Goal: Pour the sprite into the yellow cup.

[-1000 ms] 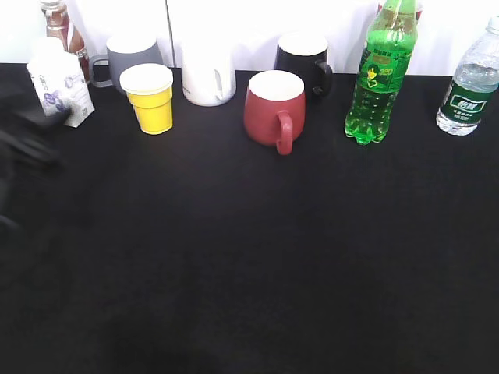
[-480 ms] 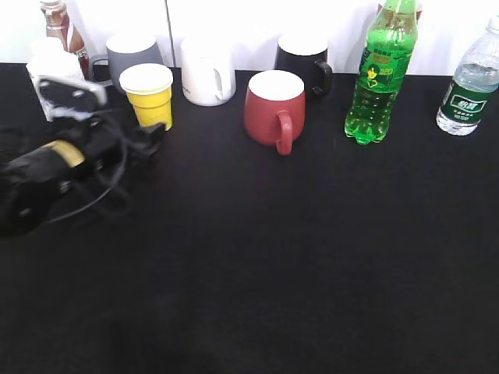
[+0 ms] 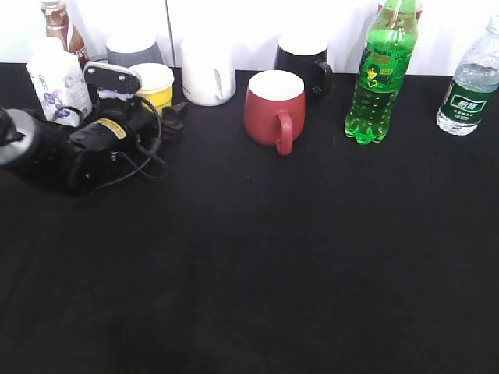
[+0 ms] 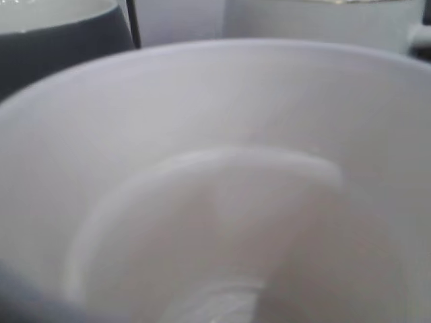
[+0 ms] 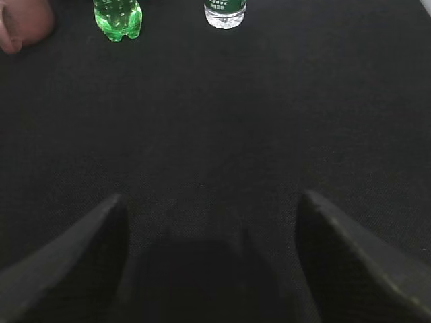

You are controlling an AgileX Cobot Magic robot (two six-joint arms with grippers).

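Yellow cup [image 3: 158, 84] at left jaws' tips

- Left gripper [image 3: 173, 117]: in the exterior view its fingertips lie against the yellow cup [image 3: 156, 82], whose lower body is hidden behind the arm; whether the jaws are closed on the cup cannot be told.
- Left wrist view: the cup's white interior fills the picture, blurred, its rim cut off by the edges; no jaw is visible.
- Grey mug [image 4: 60, 30]: beyond the cup's rim, blurred, cut off at the top edge.
- Right gripper [image 5: 209, 222]: only two dark fingertips show, spread apart, their bases cut off by the bottom edge.
- Sprite [image 5: 118, 17] and water bottle [image 5: 225, 10]: far ahead of the right jaws, only bases visible, cropped at the top edge.
- Red mug [image 5: 23, 23]: cropped at the top-left corner.
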